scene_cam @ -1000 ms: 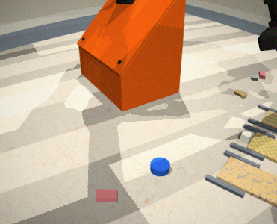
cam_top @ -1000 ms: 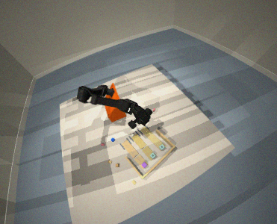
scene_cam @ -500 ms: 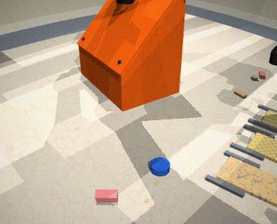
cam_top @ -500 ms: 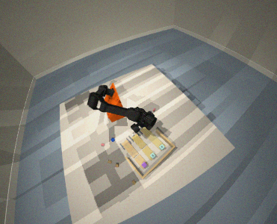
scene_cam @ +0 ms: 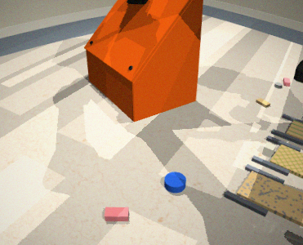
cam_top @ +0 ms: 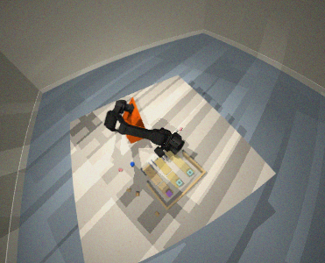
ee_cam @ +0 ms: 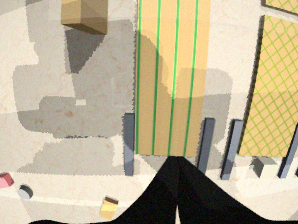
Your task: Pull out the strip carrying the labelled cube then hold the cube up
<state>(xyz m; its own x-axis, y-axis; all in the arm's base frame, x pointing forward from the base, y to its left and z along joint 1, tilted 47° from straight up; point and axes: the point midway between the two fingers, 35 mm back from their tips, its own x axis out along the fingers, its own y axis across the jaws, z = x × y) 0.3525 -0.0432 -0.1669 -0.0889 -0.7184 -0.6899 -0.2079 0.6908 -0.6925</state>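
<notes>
A bare test room, nothing homely: plain grey walls (cam_top: 96, 31) meet a blue floor (cam_top: 289, 131), a pale patchwork mat (cam_top: 118, 219) lies across the middle, and an orange pedestal (scene_cam: 151, 61) carries a black robot arm (cam_top: 136, 127) near its far edge.
</notes>
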